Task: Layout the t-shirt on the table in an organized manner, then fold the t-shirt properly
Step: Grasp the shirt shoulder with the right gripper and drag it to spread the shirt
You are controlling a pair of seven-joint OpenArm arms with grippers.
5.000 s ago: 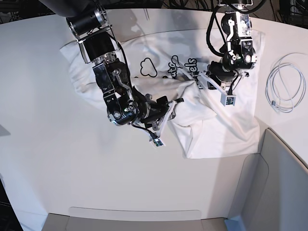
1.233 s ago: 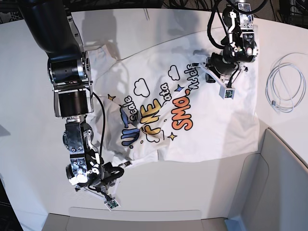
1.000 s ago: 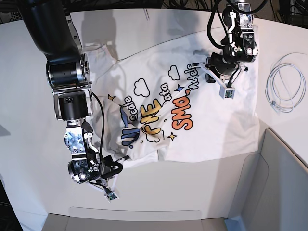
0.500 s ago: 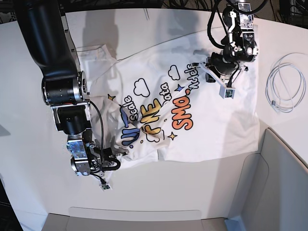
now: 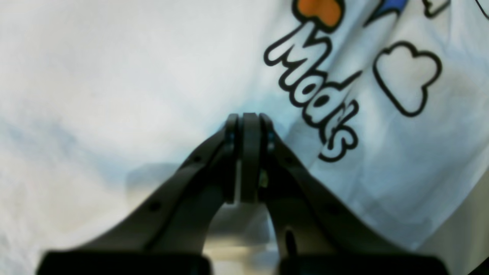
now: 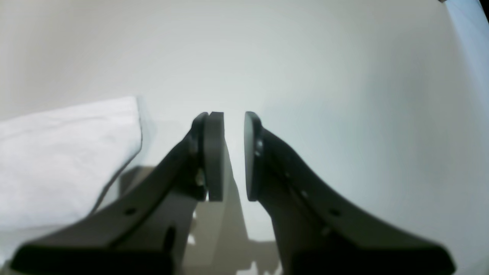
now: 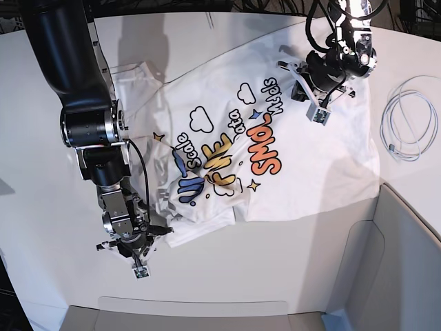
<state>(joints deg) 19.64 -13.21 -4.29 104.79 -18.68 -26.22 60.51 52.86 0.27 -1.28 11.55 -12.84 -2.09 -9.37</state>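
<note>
The white t-shirt (image 7: 310,158) lies print-up across the table (image 7: 241,276), its colourful lettering running diagonally and its lower left part still bunched. My left gripper (image 7: 288,72) is at the shirt's upper right, beside the word "Models". In the left wrist view the left gripper (image 5: 246,122) is shut, pinching the t-shirt (image 5: 114,57). My right gripper (image 7: 138,248) hovers just off the shirt's lower left corner. The right wrist view shows the right gripper (image 6: 229,152) open with nothing between its fingers, over the bare table (image 6: 305,57), the t-shirt (image 6: 57,152) corner to its left.
A coiled white cable (image 7: 406,117) lies at the right edge of the table. A grey angular bin (image 7: 406,262) fills the lower right corner. A grey panel (image 7: 193,314) runs along the near edge.
The right gripper has opened, let go of the shirt's lower left hem and backed off it. The left gripper has pulled the shirt up and to the right.
</note>
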